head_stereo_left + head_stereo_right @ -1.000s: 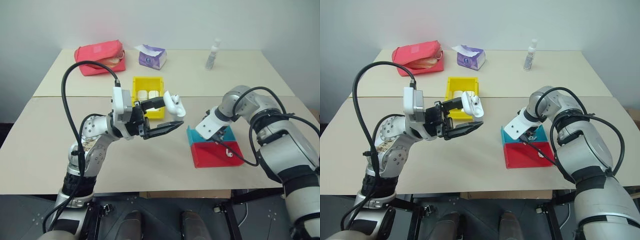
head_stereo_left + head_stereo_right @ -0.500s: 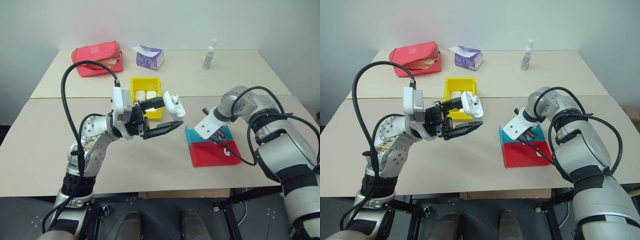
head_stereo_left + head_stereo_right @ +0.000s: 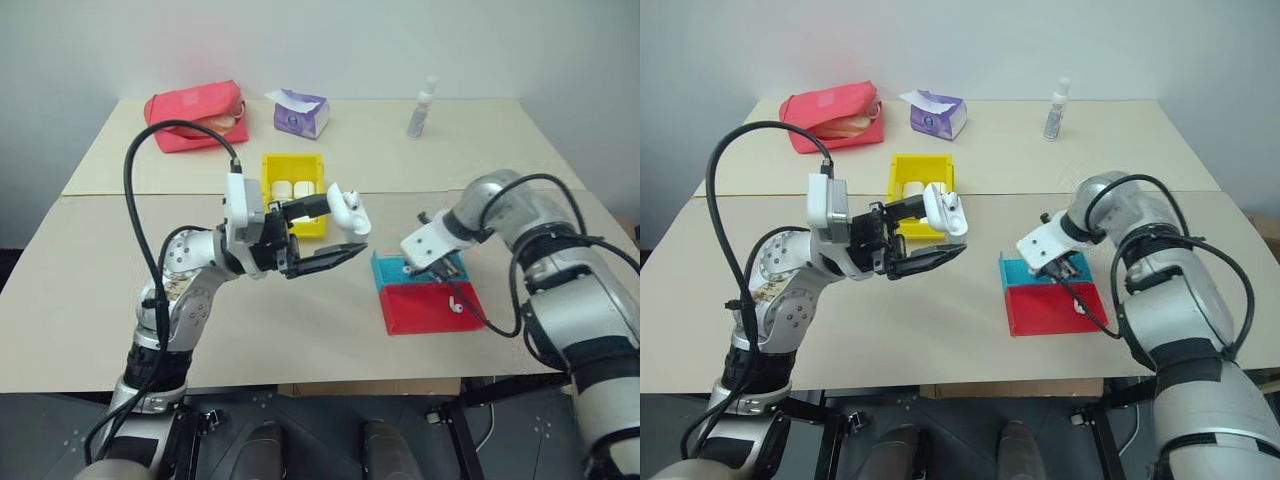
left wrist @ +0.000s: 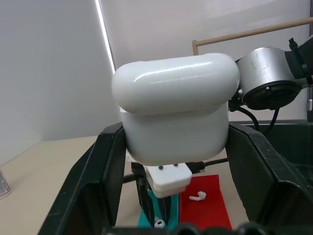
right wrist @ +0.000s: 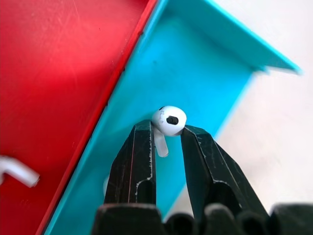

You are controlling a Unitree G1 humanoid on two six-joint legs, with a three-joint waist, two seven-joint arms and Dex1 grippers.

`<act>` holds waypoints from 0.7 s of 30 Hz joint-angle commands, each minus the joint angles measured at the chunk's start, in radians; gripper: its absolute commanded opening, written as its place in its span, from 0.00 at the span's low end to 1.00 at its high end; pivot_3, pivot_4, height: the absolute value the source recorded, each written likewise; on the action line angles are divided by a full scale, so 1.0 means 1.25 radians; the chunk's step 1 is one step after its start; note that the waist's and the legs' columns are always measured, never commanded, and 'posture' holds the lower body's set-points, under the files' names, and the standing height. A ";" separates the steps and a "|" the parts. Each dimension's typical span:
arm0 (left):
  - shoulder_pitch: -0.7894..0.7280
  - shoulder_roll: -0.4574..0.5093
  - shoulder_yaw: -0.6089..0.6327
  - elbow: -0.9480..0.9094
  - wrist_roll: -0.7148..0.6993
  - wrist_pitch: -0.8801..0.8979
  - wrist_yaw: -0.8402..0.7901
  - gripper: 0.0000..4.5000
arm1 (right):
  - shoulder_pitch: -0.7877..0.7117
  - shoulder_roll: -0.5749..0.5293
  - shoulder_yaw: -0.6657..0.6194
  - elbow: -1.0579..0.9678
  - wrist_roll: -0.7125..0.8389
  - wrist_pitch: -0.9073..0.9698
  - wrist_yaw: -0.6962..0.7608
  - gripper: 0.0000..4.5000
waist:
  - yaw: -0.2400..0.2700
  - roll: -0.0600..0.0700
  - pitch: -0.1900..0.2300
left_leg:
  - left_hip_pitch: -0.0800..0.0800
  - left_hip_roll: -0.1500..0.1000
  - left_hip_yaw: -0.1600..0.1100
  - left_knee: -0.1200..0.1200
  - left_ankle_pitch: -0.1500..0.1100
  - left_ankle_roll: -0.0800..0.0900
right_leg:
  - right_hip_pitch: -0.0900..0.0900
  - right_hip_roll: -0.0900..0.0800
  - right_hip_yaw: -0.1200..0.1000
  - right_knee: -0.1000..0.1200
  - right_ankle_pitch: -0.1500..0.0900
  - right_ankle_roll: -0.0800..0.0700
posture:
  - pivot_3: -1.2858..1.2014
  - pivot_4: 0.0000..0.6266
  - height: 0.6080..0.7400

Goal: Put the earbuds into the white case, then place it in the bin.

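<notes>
**Earbud pinched over the tray, case waiting in the air**

The right gripper [image 5: 164,134] is pinching a white earbud [image 5: 168,121] between its fingertips, stem hanging down in the gap, just above the blue half of the blue-and-red tray [image 3: 395,272]. That grip by the bud's head looks chosen so the stem can go first into a socket. The left gripper [image 3: 335,235] is clamping the white case [image 3: 347,208] and holding it raised above the worktop [image 3: 300,320], near the tray, presumably presenting it so the other arm has only a short way to carry the bud. Just behind it the yellow bin [image 3: 294,165] is sitting with a few cases already inside, close enough for the final drop.

The right wrist view is making the pinch plain, while the head views are partly hiding it behind the wrist block. The left wrist view is showing the case's rounded body wedged between both fingers, with a second earbud [image 4: 197,197] lying on the tray's red half beyond it.
</notes>
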 commanded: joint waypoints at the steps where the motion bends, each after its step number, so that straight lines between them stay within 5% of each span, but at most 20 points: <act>1: -0.032 -0.010 -0.001 0.008 -0.018 -0.012 -0.023 0.63 | 0.045 -0.057 -0.095 -0.157 0.136 0.107 0.068 0.14 | 0.000 0.000 0.000 | 0.000 0.000 0.000 0.000 0.000 0.000 | 0.000 0.000 0.000 0.000 0.000 0.000 | 0.52 0.24 1.00; 7: -0.059 -0.030 -0.005 0.047 -0.021 -0.012 -0.049 0.63 | 0.302 -0.171 -0.330 -0.672 0.439 0.578 0.004 0.14 | 0.018 0.000 0.000 | -0.001 0.000 0.000 0.001 -0.001 0.001 | 0.000 0.000 0.000 0.000 0.000 0.000 | 0.52 0.24 1.00; 13: -0.074 -0.048 -0.014 0.069 -0.031 -0.001 -0.076 0.63 | 0.549 -0.157 -0.655 -1.110 0.902 1.096 -0.286 0.14 | 0.028 0.000 0.000 | -0.001 0.000 -0.002 0.001 -0.001 0.002 | 0.001 0.000 -0.001 -0.001 0.000 0.000 | 0.52 0.24 1.00; 17: -0.091 -0.069 -0.025 0.095 -0.030 -0.005 -0.089 0.63 | 0.620 -0.079 -0.749 -1.285 1.212 1.219 -0.569 0.14 | 0.028 0.000 0.000 | 0.001 0.000 -0.004 0.001 -0.002 0.003 | 0.002 0.000 0.000 -0.001 0.000 0.000 | 0.52 0.24 1.00; 21: -0.117 -0.090 -0.037 0.132 -0.021 -0.011 -0.107 0.63 | 0.633 -0.043 -0.723 -1.363 1.411 1.226 -0.783 0.14 | 0.029 0.000 0.000 | 0.000 0.000 -0.004 0.001 -0.002 0.003 | 0.001 0.000 0.000 -0.001 0.000 0.000 | 0.52 0.24 1.00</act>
